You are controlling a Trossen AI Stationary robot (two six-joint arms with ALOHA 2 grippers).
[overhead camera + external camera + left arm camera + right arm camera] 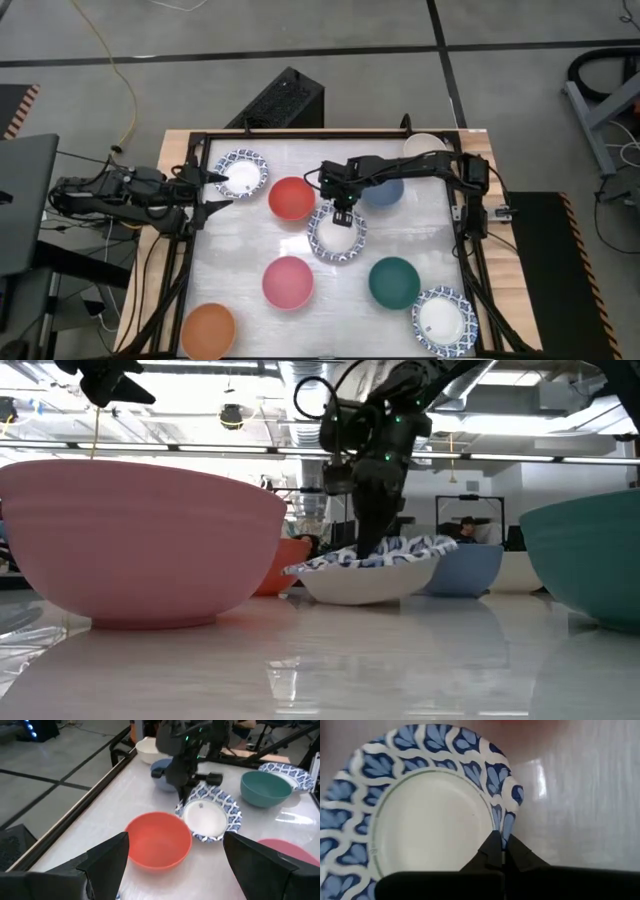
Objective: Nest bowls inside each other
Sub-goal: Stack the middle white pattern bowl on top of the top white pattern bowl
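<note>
Nearest the low camera, a plain pink round bowl (pixel 140 545) fills the left foreground, with a dark green round bowl (pixel 585 555) at the right edge; from above they sit side by side in the near half of the white tabletop (pixel 240 235). Between and behind them, at table centre, stands a white bowl with a blue patterned rim (pixel 337 233). The right gripper (pixel 343 215) is down on its far rim, fingers pinched together on the rim edge; the right wrist view shows the two dark fingertips (pixel 496 851) meeting over the patterned band. Bowl rests on the table, slightly tilted in the low view. A plain red round bowl (pixel 291 198) sits just left of it, apart. A blue round bowl (pixel 384 189) lies just beyond, under the right arm, and a cream round bowl (pixel 423 146) at the far right corner. Second patterned bowl (pixel 241 173) far left; third (pixel 444 320) near right corner. Orange round bowl (pixel 208 331) at the near left corner. Left gripper (pixel 218 190) waits at the far left edge, fingers spread wide, empty, beside the far-left patterned bowl.
</note>
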